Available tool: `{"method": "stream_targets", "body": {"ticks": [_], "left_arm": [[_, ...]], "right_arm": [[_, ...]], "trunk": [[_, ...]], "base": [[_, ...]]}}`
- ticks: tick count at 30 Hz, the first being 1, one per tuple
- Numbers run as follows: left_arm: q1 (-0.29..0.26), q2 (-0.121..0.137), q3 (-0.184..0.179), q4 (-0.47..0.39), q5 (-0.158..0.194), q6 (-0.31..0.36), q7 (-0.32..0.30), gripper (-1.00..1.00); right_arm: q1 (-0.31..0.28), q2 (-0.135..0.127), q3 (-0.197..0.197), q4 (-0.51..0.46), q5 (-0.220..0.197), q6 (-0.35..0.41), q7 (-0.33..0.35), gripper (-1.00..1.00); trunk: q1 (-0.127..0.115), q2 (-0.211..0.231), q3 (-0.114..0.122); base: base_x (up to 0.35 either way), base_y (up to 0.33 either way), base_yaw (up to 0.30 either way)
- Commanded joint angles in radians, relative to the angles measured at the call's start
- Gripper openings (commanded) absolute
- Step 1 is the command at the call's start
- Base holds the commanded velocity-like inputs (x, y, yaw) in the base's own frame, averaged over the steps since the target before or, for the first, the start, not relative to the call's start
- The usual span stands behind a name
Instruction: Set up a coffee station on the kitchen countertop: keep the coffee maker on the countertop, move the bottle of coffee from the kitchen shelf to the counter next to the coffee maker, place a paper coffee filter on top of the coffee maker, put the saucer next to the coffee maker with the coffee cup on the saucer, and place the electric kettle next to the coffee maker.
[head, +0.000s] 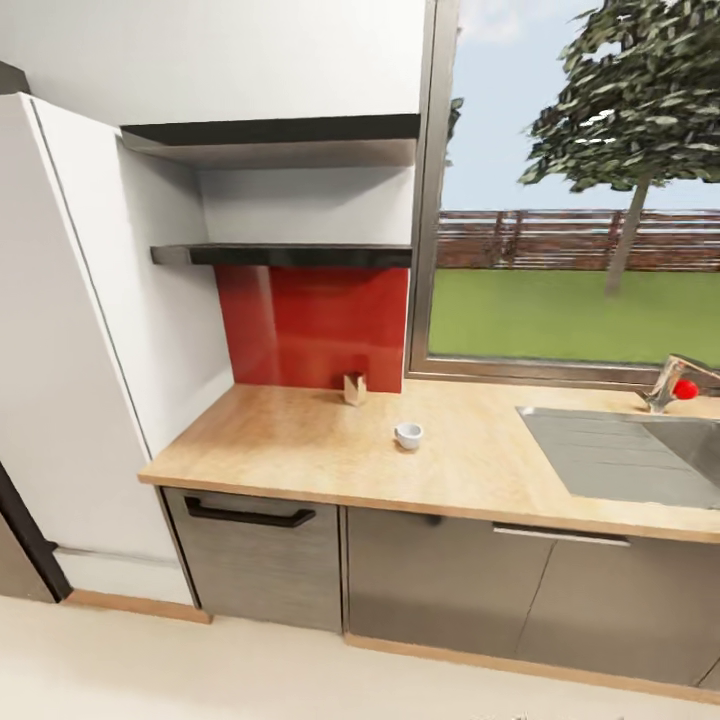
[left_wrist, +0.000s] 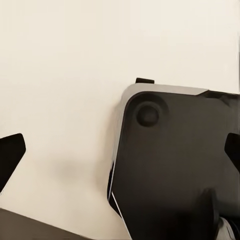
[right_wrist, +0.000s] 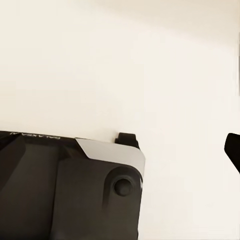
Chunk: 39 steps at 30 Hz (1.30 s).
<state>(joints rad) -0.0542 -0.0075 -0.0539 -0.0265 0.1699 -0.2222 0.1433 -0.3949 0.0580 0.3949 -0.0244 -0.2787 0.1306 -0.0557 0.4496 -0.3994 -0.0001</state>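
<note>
Coffee cup (head: 408, 435) on countertop (head: 300, 440); sink (head: 640, 455) cut off.

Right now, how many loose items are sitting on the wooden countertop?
2. A small white cup sits near the middle of the light wooden countertop; a small tan paper-like item stands behind it against the red backsplash. Others may lie outside the frame.

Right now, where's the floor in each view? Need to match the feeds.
Head view: the cream floor is the strip in front of the grey cabinets, at the picture's bottom.
Left wrist view: the floor is the pale surface beneath the robot's dark base.
Right wrist view: the floor is again the pale surface around that base.
Shared landmark: the base's rounded corner, in both wrist views.
</note>
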Motion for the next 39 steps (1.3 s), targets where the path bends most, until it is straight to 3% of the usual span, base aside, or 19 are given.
{"method": "stream_targets", "body": {"ticks": [1, 21, 25, 28, 32, 34, 37, 39], "left_arm": [[0.0, 0.0, -0.006, 0.0, 0.009, -0.003, 0.002, 1.0], [0.008, 0.01, -0.01, 0.017, 0.003, 0.001, 0.007, 1.0], [0.009, 0.025, -0.011, 0.02, 0.0, 0.004, 0.011, 1.0], [0.009, 0.051, -0.012, 0.021, -0.001, 0.007, 0.013, 1.0], [0.01, 0.08, -0.013, 0.025, -0.001, 0.013, 0.013, 1.0], [0.01, 0.088, -0.013, 0.03, -0.001, 0.015, 0.013, 1.0], [0.01, 0.102, -0.012, 0.034, -0.001, 0.015, 0.014, 1.0], [0.009, 0.106, -0.011, 0.033, 0.0, 0.016, 0.014, 1.0]], "right_arm": [[0.0, 0.0, 0.009, -0.002, -0.009, 0.006, -0.004, 1.0], [0.001, 0.0, 0.009, -0.002, -0.011, 0.005, -0.005, 1.0], [0.0, 0.003, 0.008, -0.002, -0.013, 0.002, -0.007, 1.0], [0.0, 0.004, 0.004, -0.007, -0.014, 0.0, -0.006, 1.0], [-0.001, 0.006, 0.0, -0.091, -0.016, -0.012, -0.008, 1.0], [-0.001, 0.008, 0.0, -0.178, -0.017, -0.053, -0.009, 1.0], [-0.001, 0.016, 0.002, -0.262, -0.019, -0.294, -0.01, 1.0], [-0.001, 0.026, 0.001, -0.333, -0.02, -0.509, -0.01, 1.0]], "trunk": [[0.0, -0.001, 0.0], [0.0, -0.001, 0.017], [0.0, -0.001, 0.02], [0.0, -0.001, 0.022], [0.0, -0.001, 0.023], [0.0, -0.001, 0.023], [0.0, -0.001, 0.023], [0.0, -0.001, 0.023]], "base": [[0.0, 0.0, -0.285], [0.176, 0.149, -0.285], [0.028, 0.026, -0.284], [0.008, 0.007, -0.192], [0.002, 0.002, -0.057], [0.001, 0.001, -0.016], [0.0, 0.0, -0.003], [0.0, 0.0, -0.001]]}}
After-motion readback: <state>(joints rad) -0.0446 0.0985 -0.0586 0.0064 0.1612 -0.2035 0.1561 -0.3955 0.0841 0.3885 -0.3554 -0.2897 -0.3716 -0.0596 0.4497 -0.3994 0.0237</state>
